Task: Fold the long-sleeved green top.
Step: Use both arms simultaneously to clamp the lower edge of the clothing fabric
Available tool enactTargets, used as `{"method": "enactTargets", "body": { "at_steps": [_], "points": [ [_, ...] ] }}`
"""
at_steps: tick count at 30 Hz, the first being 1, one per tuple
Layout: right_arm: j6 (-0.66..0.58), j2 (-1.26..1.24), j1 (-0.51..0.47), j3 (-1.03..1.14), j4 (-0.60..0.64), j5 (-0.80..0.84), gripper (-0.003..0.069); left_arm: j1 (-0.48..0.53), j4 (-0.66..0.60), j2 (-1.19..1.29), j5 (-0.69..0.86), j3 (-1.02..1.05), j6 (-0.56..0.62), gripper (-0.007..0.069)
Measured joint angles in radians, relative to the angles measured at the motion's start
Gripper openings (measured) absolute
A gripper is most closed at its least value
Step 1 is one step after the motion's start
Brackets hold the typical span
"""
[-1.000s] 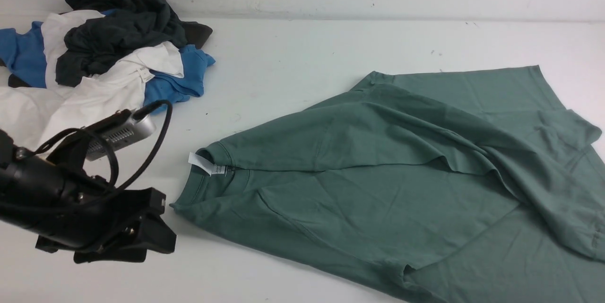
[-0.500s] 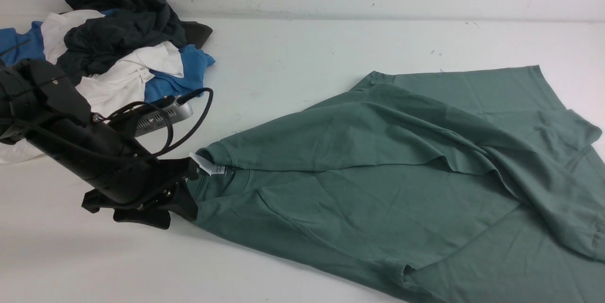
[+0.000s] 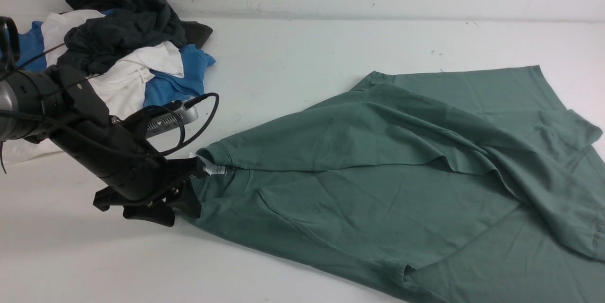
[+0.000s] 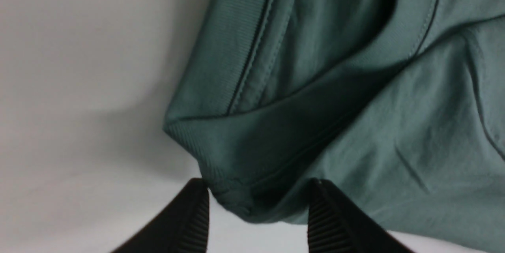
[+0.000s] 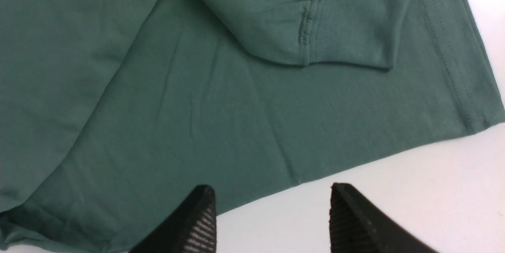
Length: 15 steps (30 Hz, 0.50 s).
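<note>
Spread wide, our left gripper straddled a corner of the top's collar, its 2 fingertips well apart with green cloth between them and no pinch made. Our right gripper also stood agape, over the near edge of the cloth, holding nothing. We had the top sprawled on the table, from beside the left gripper across to the right and past the near edge of the front view, twisted and unfolded, with the neck towards our left and the dark, white and blue pile lying beyond the left arm. We judged it a soft, limp knit, light for its size, though the broad spread would drag if pulled from 1 point. Nothing about it looked slippery or fragile; we expected it to crease, sag and follow the fingers loosely rather than hold a shape. At the neck the rib and its stitched seam looked thicker than the body, so we rated that corner a good hold for the left, provided both layers were caught. For the right we favoured the stitched hem or its corner, where 2 fingertips could close on a firm edge. Flat cloth in the middle seemed the poorest hold, likely to bunch or give up only 1 layer. We thought a low, slow pull would suit it best.
</note>
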Motion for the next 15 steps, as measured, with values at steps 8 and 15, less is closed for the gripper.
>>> {"method": "enactTargets", "body": {
  "at_steps": [8, 15],
  "points": [
    [0.0, 0.0, 0.0, 0.001, 0.0, -0.012, 0.0366, 0.0, -0.001, 0.041, -0.027, -0.001, 0.0, 0.0321],
    [0.0, 0.0, 0.0, 0.001, 0.0, -0.018, 0.0366, 0.0, -0.003, 0.048, -0.037, -0.007, 0.0, 0.0148]
  ]
}}
